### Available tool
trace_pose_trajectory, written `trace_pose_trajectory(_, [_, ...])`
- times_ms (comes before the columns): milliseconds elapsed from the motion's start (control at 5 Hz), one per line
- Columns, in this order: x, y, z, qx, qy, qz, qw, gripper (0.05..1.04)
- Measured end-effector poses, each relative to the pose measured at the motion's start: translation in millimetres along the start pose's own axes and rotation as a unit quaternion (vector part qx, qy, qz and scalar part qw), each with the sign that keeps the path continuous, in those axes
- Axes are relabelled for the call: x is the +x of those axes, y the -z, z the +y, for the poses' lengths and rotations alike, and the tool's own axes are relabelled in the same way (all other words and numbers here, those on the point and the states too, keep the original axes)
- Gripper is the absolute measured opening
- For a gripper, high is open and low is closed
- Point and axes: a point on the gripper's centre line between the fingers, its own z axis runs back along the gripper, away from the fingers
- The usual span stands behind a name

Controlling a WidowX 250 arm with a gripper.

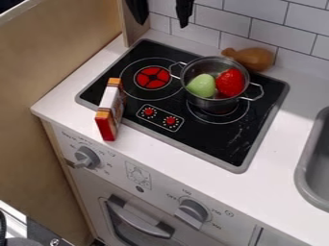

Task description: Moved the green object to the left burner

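The green object [202,85] is sitting in the metal pot [212,99], towards its left side and beside the red strawberry-like piece [230,82], while the pot is standing over the right burner [223,117]. The gripper [162,24] is hanging at the top edge, well apart from the pot; its jaws are standing wide apart and holding nothing. The piece is looking like light, hollow plastic, probably firm with little give, not fragile, though its smooth rounded skin is likely to be slipping under an uneven pinch. Its upper bulge is offering the best hold, the jaws coming straight down on opposite sides around its middle, minding the pot's wall and the red neighbour. The left burner [153,78], with its red centre, is lying open to view for the placing, where a round piece may be rolling if let go too high. As for labels, the box [110,110] leaning beside the cooktop is showing coloured printed panels whose lettering I cannot make out, and the oven knobs [87,157] are carrying small dial marks around them.
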Motion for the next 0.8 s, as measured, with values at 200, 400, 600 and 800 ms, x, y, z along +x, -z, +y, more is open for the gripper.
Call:
trace_pose_trajectory(200, [-4.3,10.3,-0.1,0.000,0.001,0.017,0.9999,0.996])
trace_pose_trajectory(400, [0.8,22.6,-5.3,-0.007,0.026,0.025,0.9993,0.995])
trace_pose_trajectory(600, [4.9,33.6,-13.2,-0.005,0.044,0.017,0.9989,0.995])
trace_pose_trajectory(800, [9.8,39.5,-23.0,-0.010,0.054,-0.007,0.9985,0.995])
